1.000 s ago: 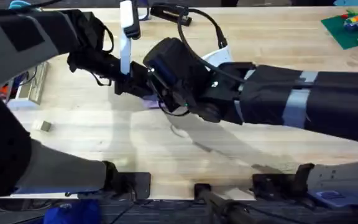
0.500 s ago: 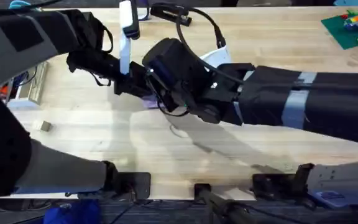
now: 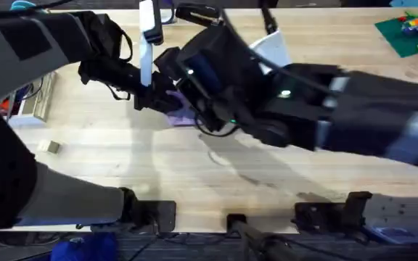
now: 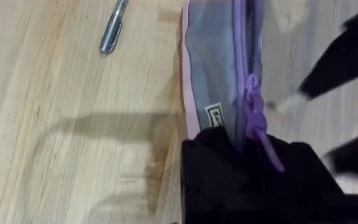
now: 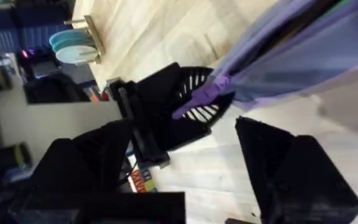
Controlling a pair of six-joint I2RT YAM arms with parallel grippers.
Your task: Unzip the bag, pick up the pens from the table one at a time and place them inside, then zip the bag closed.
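Two black arms are seen from overhead, close together over the middle of the light wooden plank table (image 3: 85,163). The left tool (image 3: 160,99) is below the right tool (image 3: 171,72), and a small patch of the lavender fabric pencil pouch (image 3: 182,114) shows just under them.

From the left wrist, the pouch (image 4: 213,74) is seen held up off the table (image 4: 61,124), stretching away from the left tool (image 4: 247,163). Its near end is clamped between that tool's black fingers (image 4: 210,174), with the purple zipper pull (image 4: 257,124) lying just at the grip. A slim silver-grey metallic pen (image 4: 112,28) is seen on the wood, beside the pouch's far end and apart from it.

From the right wrist, the right tool (image 5: 185,155) is seen spread open, its black fingers (image 5: 284,168) apart. The pouch (image 5: 303,56) lies just beyond them, and its purple pull (image 5: 201,99) hangs in the gap.
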